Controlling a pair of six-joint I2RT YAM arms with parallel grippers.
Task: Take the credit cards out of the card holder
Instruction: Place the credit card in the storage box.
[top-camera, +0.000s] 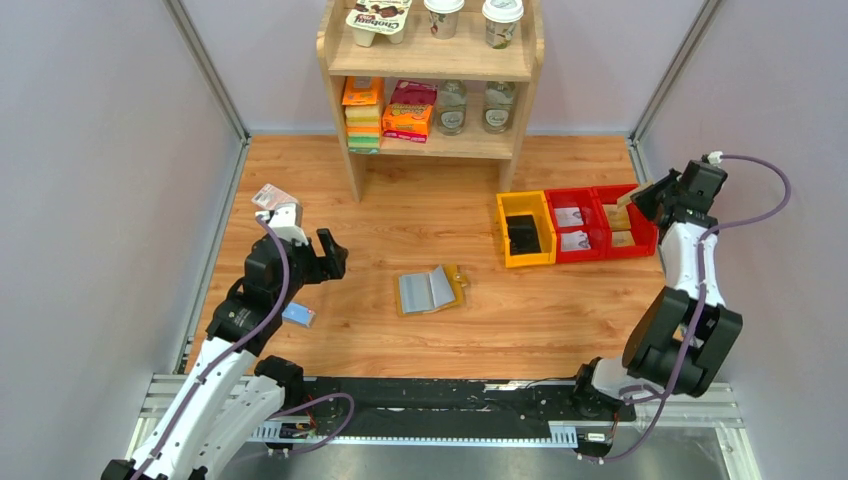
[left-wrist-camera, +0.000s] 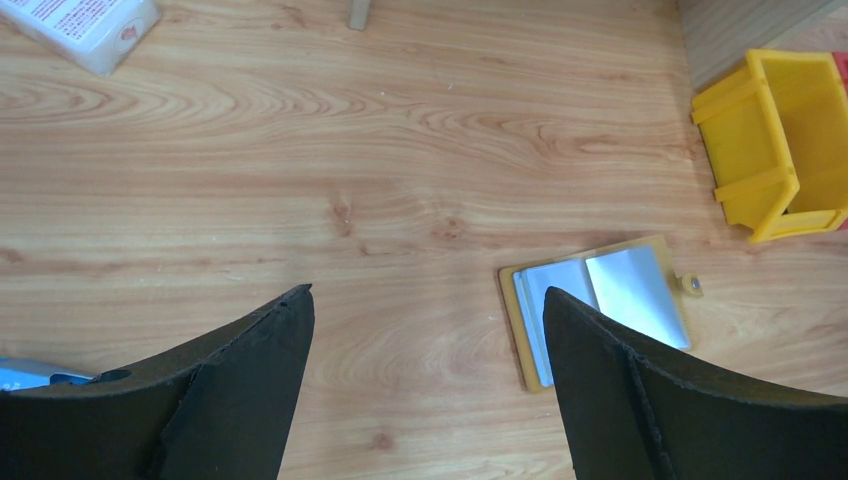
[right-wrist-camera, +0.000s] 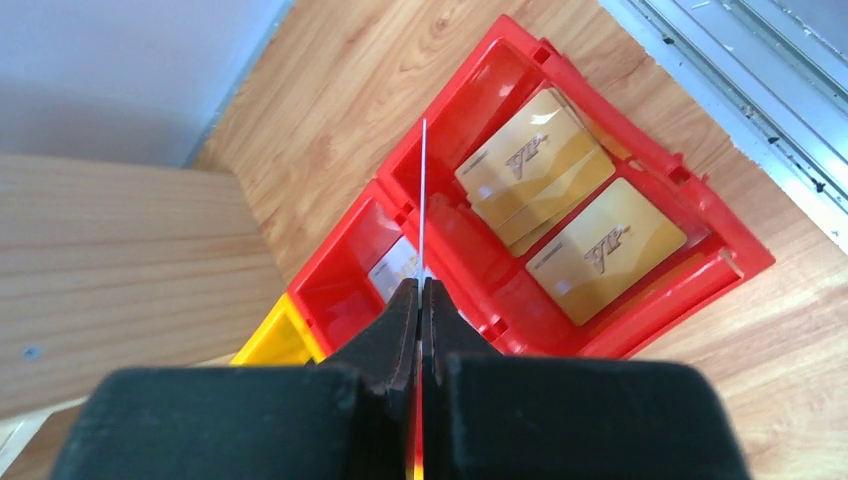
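Tan-brown leather-like folding card holder (top-camera: 432, 290) (left-wrist-camera: 600, 310) lies opened flat on the wooden surface (top-camera: 420, 215), its grey-blue inner panels facing up inside a tan border, with a small tab and stud on one edge. It sits ahead of the left hand (top-camera: 335, 255) (left-wrist-camera: 425, 300) and off to that hand's right, well apart from it. In the left wrist view its near corner is hidden behind the right finger.

The left hand is released, its two black fingers (left-wrist-camera: 250, 370) spread wide with nothing between them, raised over bare wood. A small blue rectangular bar (top-camera: 298, 315) (left-wrist-camera: 30, 372) lies just beside its left finger, and a pink-white packet (top-camera: 275, 197) (left-wrist-camera: 85, 30) lies farther ahead on the left. The yellow plastic bin (top-camera: 525, 228) (left-wrist-camera: 780, 140) stands far ahead on the right.

The right arm reaches up and out over the red plastic two-compartment bin (top-camera: 600, 222) (right-wrist-camera: 650, 300), well apart from the card holder. The right hand (top-camera: 640, 200) (right-wrist-camera: 421, 285) is clenched on a thin pale card (right-wrist-camera: 424, 200), seen edge-on and pointing straight out from the fingertips. Below the hand, the card's edge crosses the wall between the two red compartments. Gold cards (right-wrist-camera: 535, 170) lie stacked in the compartment to the right of the fingers.
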